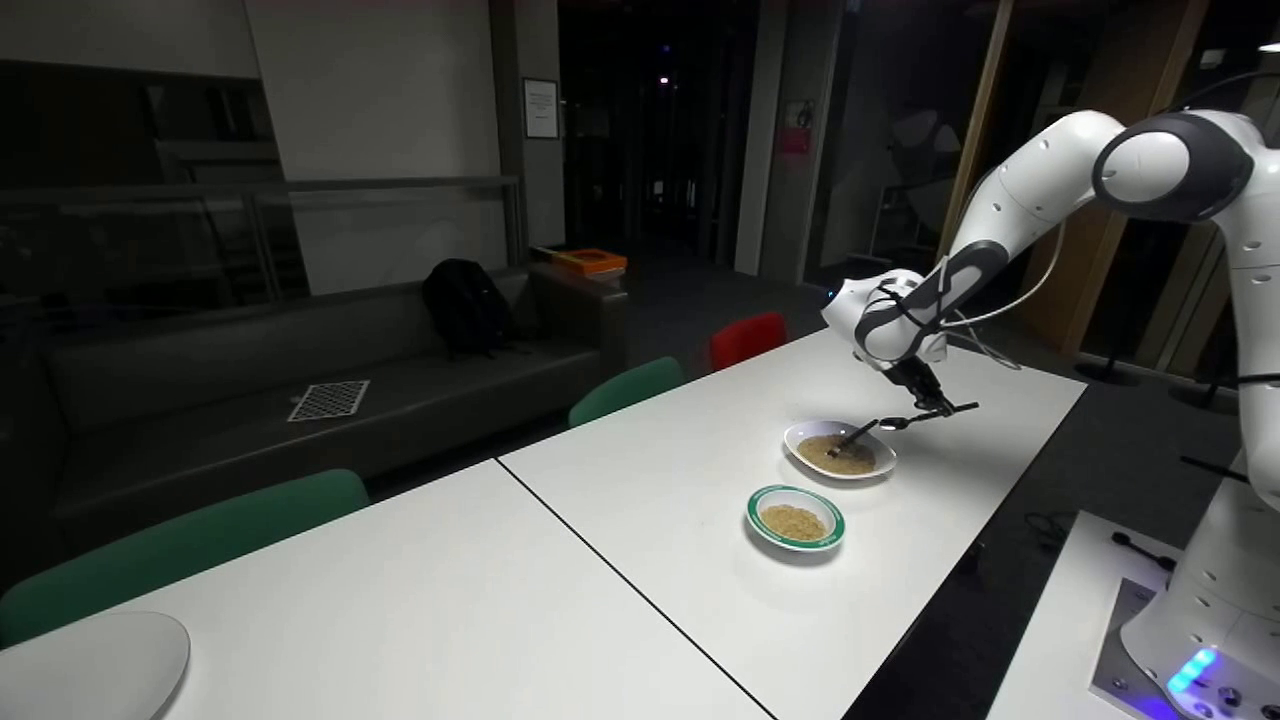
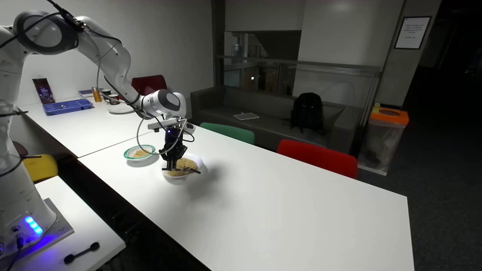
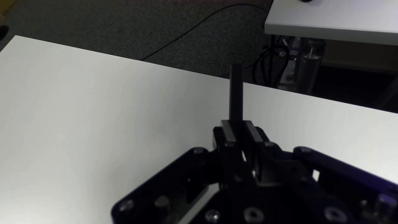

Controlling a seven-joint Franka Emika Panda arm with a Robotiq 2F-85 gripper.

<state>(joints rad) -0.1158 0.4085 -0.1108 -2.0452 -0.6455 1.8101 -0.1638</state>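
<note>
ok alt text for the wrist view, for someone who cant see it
A black claw grips a dark utensil handle that points up the picture, above a white table. Beyond the table's edge lie dark carpet, a black cable and part of a second white tabletop.

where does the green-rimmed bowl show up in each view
In an exterior view: green-rimmed bowl right of centre, in the lower half.
In an exterior view: green-rimmed bowl left of centre, just below mid-height.
Wrist view: not in it.
Shared landmark: the gripper, seen in all three, to the right of that bowl in both exterior views.
</note>
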